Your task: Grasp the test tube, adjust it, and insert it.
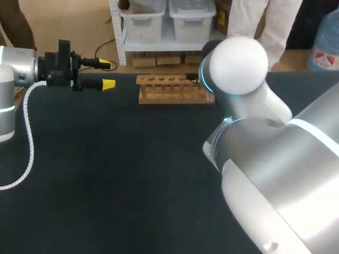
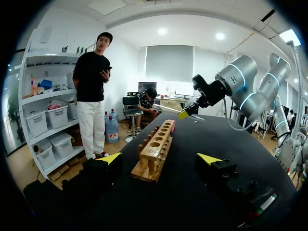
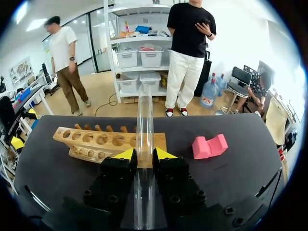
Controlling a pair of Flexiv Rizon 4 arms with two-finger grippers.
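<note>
A clear test tube (image 3: 144,115) lies lengthwise between the yellow-tipped fingers of my right gripper (image 3: 143,155), which is shut on it. The tube's far end juts out over the wooden rack (image 3: 103,142). In the left wrist view the right gripper (image 2: 185,114) hovers above the rack's far end (image 2: 156,149), holding the test tube (image 2: 163,109) roughly level. In the head view my right arm's elbow hides that gripper and the tube. My left gripper (image 1: 107,74) stands open and empty, level with the rack (image 1: 172,89) and to its left, pointing along it.
A pink block (image 3: 209,147) lies on the dark table beside the rack's right end; it also shows as the pink block (image 2: 172,126) beyond the rack. The rack stands close to the table's far edge. My right arm (image 1: 275,159) fills the near right of the table.
</note>
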